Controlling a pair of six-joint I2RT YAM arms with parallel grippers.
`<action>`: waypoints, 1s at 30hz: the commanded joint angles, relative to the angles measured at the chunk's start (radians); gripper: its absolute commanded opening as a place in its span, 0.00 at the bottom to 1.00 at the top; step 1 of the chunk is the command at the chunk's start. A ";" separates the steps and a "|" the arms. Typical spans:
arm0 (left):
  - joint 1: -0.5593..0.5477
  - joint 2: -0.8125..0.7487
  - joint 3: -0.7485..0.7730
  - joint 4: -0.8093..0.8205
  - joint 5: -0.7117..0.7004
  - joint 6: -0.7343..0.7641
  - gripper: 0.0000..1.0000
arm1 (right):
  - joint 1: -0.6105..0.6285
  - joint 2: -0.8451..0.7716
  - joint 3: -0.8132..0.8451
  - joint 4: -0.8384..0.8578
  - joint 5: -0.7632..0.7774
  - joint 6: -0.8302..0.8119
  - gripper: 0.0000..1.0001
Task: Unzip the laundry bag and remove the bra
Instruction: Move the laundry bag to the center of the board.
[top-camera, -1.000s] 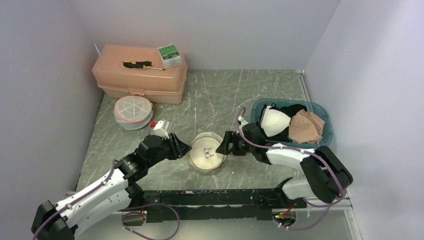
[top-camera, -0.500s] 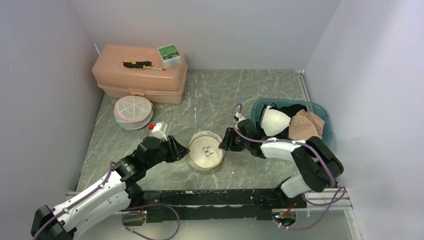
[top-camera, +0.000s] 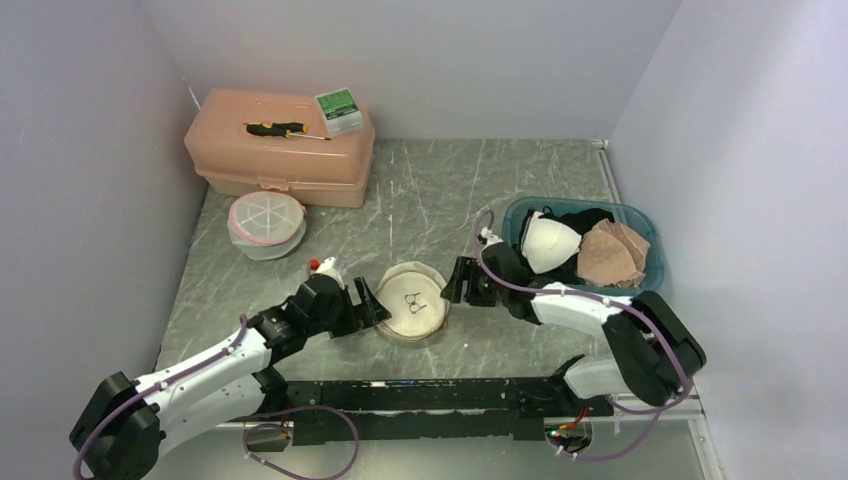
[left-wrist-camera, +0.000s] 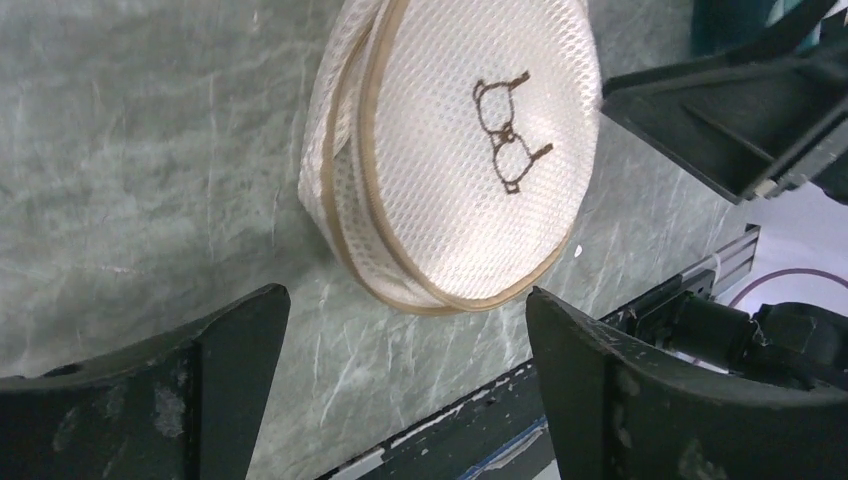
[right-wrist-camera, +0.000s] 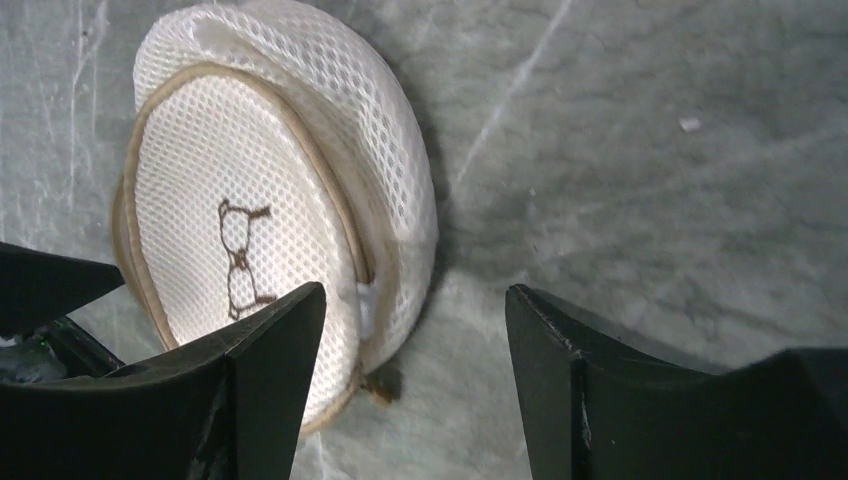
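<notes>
The laundry bag (top-camera: 412, 302) is a round white mesh pouch with tan trim and a brown stitched outline, lying on the marble table and zipped shut. The bra is hidden inside it. My left gripper (top-camera: 371, 306) is at the bag's left edge, open wide; in the left wrist view the bag (left-wrist-camera: 460, 150) lies just beyond the left gripper (left-wrist-camera: 402, 300). My right gripper (top-camera: 456, 284) is open at the bag's right edge. In the right wrist view the bag (right-wrist-camera: 270, 220) is partly behind the left finger, and the brown zipper pull (right-wrist-camera: 380, 385) lies between the jaws of the right gripper (right-wrist-camera: 415, 292), untouched.
A teal basket (top-camera: 645, 222) with white, beige and black padded garments stands behind the right arm. A pink toolbox (top-camera: 280, 160) carrying a screwdriver and a small green box sits at the back left. A round lidded tub (top-camera: 266, 224) stands in front of it. Walls close in on three sides.
My left gripper has opened wide and moved down at the bag's left side. My right gripper narrowed, then spread again, staying at the bag's right edge.
</notes>
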 joint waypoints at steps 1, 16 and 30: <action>0.003 -0.032 -0.051 0.048 0.017 -0.128 0.94 | -0.003 -0.126 -0.024 -0.119 0.046 -0.015 0.71; 0.002 0.349 0.098 0.112 -0.039 -0.103 0.55 | -0.004 -0.449 -0.058 -0.265 0.036 -0.022 0.72; 0.016 0.219 0.075 -0.052 -0.261 -0.169 0.03 | -0.003 -0.485 -0.055 -0.263 0.019 -0.040 0.72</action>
